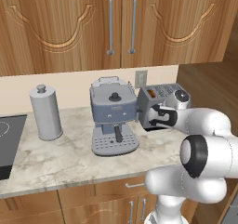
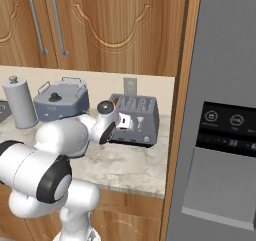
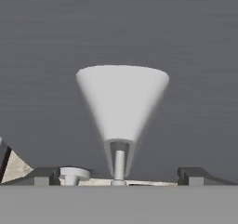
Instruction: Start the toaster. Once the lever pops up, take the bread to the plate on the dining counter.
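Observation:
The toaster, a low dark-grey and silver box with slots on top, stands on the wall counter beside the outlet; it also sits behind my hand as the toaster. My gripper is right up against its front face, open. In the hand view the toaster's dark face spans the frame and its pale funnel-shaped lever hangs just above my gripper, between the spread fingertips. A small pale knob sits low on the left. The bread shows in the toaster's left slot. The plate and the dining counter are out of view.
A blue-grey espresso machine stands just left of the toaster, and a grey canister further left. A black cooktop lies at the counter's left end. A steel fridge walls off the right side. Wooden wall cabinets hang overhead.

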